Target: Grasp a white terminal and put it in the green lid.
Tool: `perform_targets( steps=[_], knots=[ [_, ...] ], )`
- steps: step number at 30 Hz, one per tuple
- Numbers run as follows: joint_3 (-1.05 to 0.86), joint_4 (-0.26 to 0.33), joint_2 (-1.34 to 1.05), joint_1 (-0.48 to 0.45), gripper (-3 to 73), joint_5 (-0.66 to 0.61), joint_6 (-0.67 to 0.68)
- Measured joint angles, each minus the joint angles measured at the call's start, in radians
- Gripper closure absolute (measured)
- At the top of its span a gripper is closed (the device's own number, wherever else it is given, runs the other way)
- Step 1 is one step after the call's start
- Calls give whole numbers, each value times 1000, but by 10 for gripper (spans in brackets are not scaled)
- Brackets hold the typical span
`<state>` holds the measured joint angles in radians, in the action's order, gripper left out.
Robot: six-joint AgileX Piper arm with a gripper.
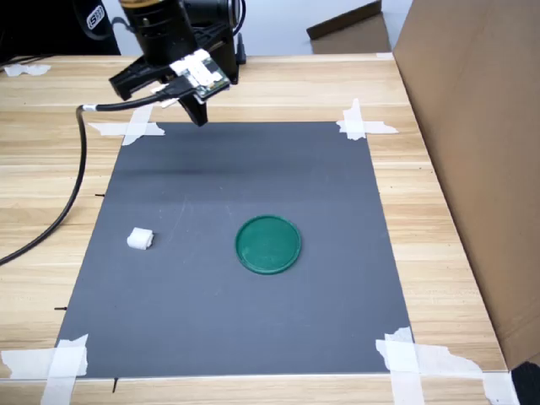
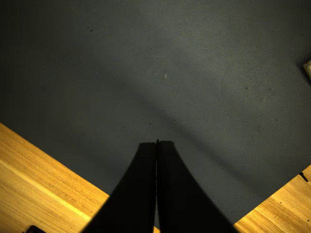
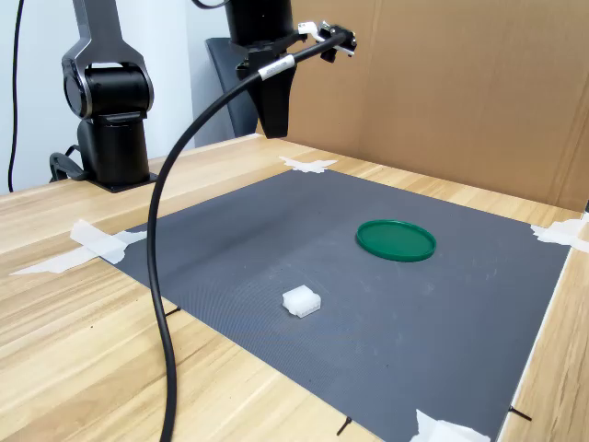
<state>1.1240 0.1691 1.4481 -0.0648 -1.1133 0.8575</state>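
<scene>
Gripper (image 2: 156,143) hangs above the far edge of the grey mat (image 1: 236,253), fingers pressed together, holding nothing. In the first exterior view, left to right: white terminal (image 1: 141,240) lies alone on the mat's left part; green lid (image 1: 267,244) sits flat near centre, well apart from it.

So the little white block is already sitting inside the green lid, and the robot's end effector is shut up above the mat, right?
Not quite. The white terminal is not inside the green lid; the first exterior view shows it lying on the dark mat, apart from the lid, toward the first exterior view's left. The rest holds: the end effector is shut, up above the mat.
</scene>
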Motion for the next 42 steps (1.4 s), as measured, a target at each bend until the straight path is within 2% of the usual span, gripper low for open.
perform_targets(
  steps=[2, 5, 12, 15, 18, 19, 20, 21, 22, 23, 26, 28, 33, 36, 38, 41, 42],
  knots=[
    [0, -43, 0, 69, 722, 13, -62],
    [0, -49, 0, 105, 722, 50, -102],
    [86, -64, 68, 109, 718, 55, -169],
    [107, -62, 76, 103, 692, 52, -168],
    [127, -46, 82, 71, 607, 53, -150],
    [129, -38, 83, 46, 523, 58, -129],
    [129, -35, 83, 19, 358, 78, -111],
    [130, -32, 83, 13, 286, 86, -111],
    [130, -30, 83, 11, 242, 89, -112],
    [130, -22, 83, 7, 166, 94, -114],
    [156, 36, 86, -2, 67, 83, -137],
    [238, 88, 113, -8, 57, 40, -176],
    [342, 100, 161, -9, 81, -7, -223],
    [378, 76, 190, -11, 97, -10, -231],
    [385, 34, 240, -66, 104, -19, -232],
    [385, 20, 260, -114, 104, -19, -206],
    [386, 16, 271, -157, 104, -19, -174]
  ],
)
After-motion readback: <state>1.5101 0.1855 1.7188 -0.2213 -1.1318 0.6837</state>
